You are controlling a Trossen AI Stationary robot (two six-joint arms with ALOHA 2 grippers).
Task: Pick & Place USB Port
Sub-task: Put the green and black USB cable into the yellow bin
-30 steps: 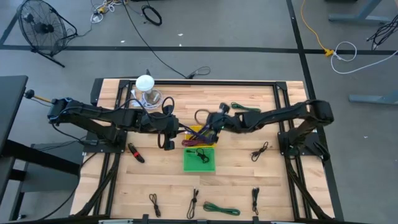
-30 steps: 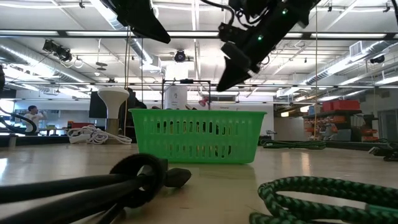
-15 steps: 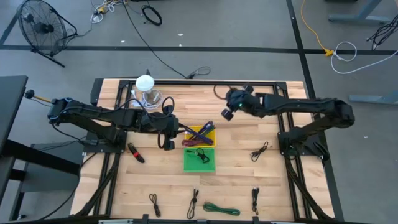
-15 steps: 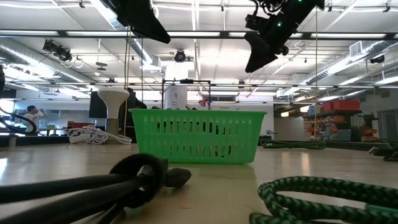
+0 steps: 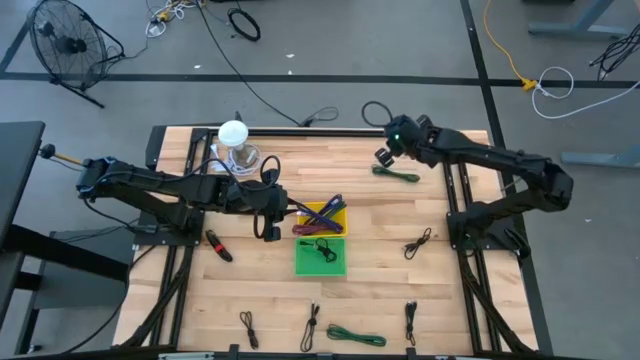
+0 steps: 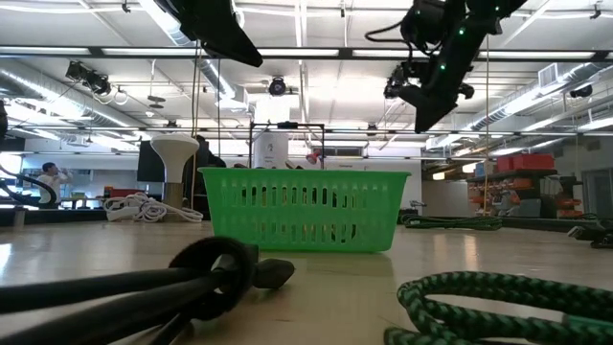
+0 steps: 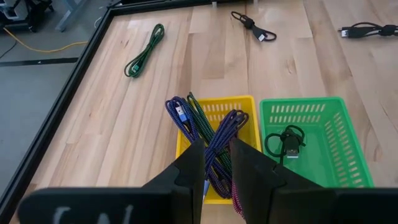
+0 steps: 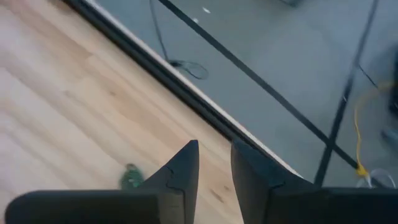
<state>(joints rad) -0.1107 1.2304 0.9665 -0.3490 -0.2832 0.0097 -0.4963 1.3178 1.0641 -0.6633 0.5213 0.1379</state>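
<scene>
Overhead, the right tool [image 5: 385, 157] hangs at about one o'clock from the counter's middle, near the far edge, right above a coiled green braided cable [image 5: 396, 174]. Its dark fingers [image 8: 181, 171] are drawn close with only a thin slit between them, and nothing sits in that slit. The left tool [image 5: 270, 232] hovers just at nine o'clock of the two baskets, fingers [image 7: 189, 169] likewise nearly together and empty.

The counter [image 5: 380, 270] is pale wooden planking inside a black metal frame. At its centre a yellow slotted plastic basket [image 5: 321, 217] holds a tangle of purple, blue and green braided cables [image 7: 214, 140]. Touching it at six o'clock is a green slotted plastic basket [image 5: 321, 256] with one black USB cable [image 7: 285, 142] coiled inside. More black cables lie loose near the counter's near edge, and another [image 5: 418, 243] lies at four o'clock.
</scene>
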